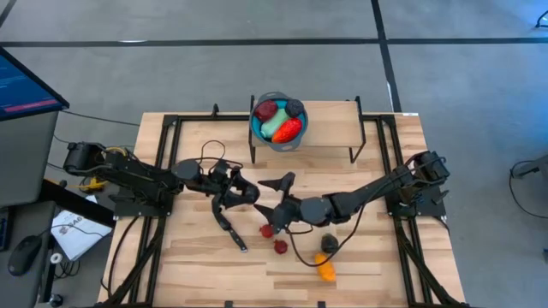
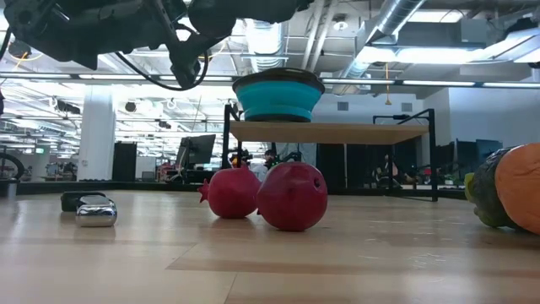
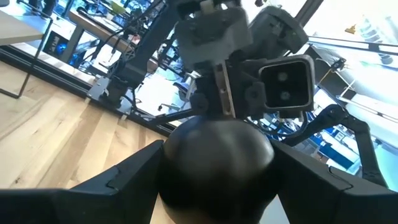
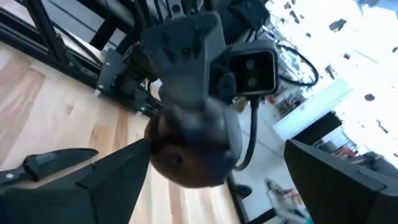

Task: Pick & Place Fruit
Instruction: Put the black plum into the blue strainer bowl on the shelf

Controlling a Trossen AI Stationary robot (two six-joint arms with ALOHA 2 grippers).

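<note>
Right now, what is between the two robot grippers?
A dark round fruit. The left gripper clamps it, and the right gripper has open jaws either side. Both wrist views show it.

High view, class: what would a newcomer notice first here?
The two hands meet at mid-table, the left hand holding a dark round fruit up to the open right hand. Behind them, a blue bowl of fruit stands on a raised shelf. Two red fruits lie nearby.
</note>
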